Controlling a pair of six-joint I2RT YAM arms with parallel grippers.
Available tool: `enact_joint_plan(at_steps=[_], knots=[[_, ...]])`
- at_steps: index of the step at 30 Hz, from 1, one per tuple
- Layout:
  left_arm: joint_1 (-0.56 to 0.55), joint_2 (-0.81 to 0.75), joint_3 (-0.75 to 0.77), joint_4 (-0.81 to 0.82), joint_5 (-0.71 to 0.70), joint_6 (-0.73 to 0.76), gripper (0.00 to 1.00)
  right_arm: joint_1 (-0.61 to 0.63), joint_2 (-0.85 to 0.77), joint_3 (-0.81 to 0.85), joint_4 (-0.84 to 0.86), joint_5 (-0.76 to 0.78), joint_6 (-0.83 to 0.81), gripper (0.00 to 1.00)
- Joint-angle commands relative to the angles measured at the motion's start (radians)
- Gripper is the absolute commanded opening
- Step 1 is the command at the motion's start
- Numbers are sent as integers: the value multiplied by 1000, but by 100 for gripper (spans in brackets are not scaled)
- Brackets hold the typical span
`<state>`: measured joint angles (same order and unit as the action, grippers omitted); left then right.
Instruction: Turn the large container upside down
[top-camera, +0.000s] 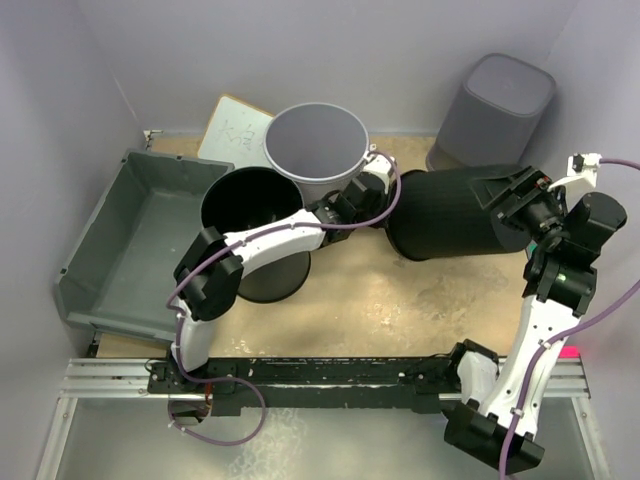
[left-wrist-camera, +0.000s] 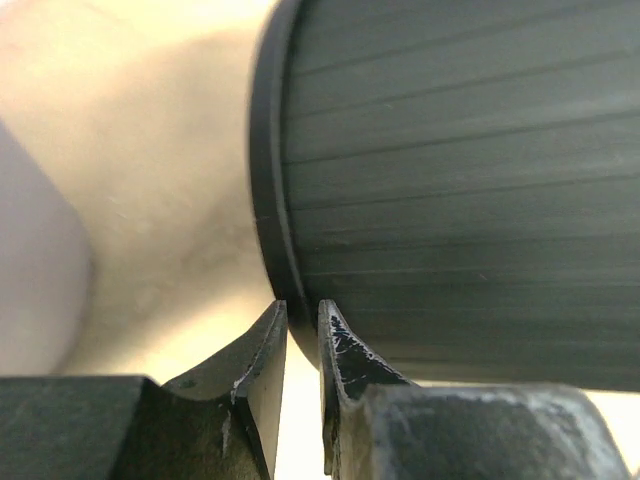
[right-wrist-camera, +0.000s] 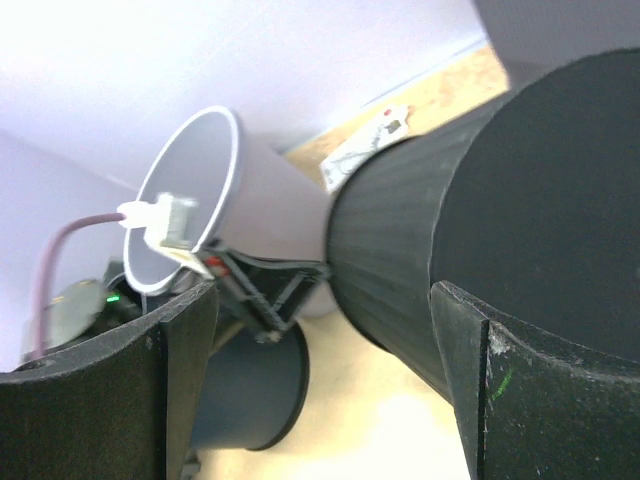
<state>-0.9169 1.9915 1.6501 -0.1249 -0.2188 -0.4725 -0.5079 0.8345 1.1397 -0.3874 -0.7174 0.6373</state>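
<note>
A wide shallow grey tub rests open side up at the far left, tilted against the left wall. Neither gripper touches it. My left gripper (top-camera: 383, 212) is at the mouth of the large container, a black ribbed bucket (top-camera: 450, 215) that lies on its side. In the left wrist view the fingertips (left-wrist-camera: 272, 325) pinch the rim of that bucket (left-wrist-camera: 450, 180) with a narrow gap. My right gripper (top-camera: 512, 215) is open at the bucket's base. In the right wrist view it (right-wrist-camera: 320, 380) stands wide open beside the bucket (right-wrist-camera: 400, 250).
A light grey round bucket (top-camera: 315, 150) stands upright at the back centre. A black round bucket (top-camera: 255, 235) stands under my left arm. A tall dark-grey square bin (top-camera: 495, 110) is at the back right. A white sheet (top-camera: 235, 130) lies behind the tub.
</note>
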Motion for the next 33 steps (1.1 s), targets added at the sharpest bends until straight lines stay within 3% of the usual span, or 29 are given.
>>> enact_joint_plan(at_steps=[1,6,10,17,24,27,29,31,33], knots=[[-47,-44,-43,96,177,-99,16,25,-6,19,13,-103,20,89],[-83,7,-13,84,202,-110,20,50,-19,-12,-14,-82,-15,91],[-116,25,11,83,198,-115,25,71,-19,-8,-45,-60,-37,99],[-124,28,46,49,183,-87,30,108,-6,90,-79,-93,-81,100],[-124,11,131,-28,164,-24,32,125,7,221,-255,121,-191,100],[-125,-41,160,-85,175,-5,32,133,2,204,-251,112,-209,100],[-127,-111,142,-116,170,7,32,150,-1,223,-299,200,-275,100],[-129,-211,89,-152,136,20,33,188,-6,229,-316,272,-329,100],[-129,-357,18,-178,65,31,35,214,-3,222,-306,227,-370,100]])
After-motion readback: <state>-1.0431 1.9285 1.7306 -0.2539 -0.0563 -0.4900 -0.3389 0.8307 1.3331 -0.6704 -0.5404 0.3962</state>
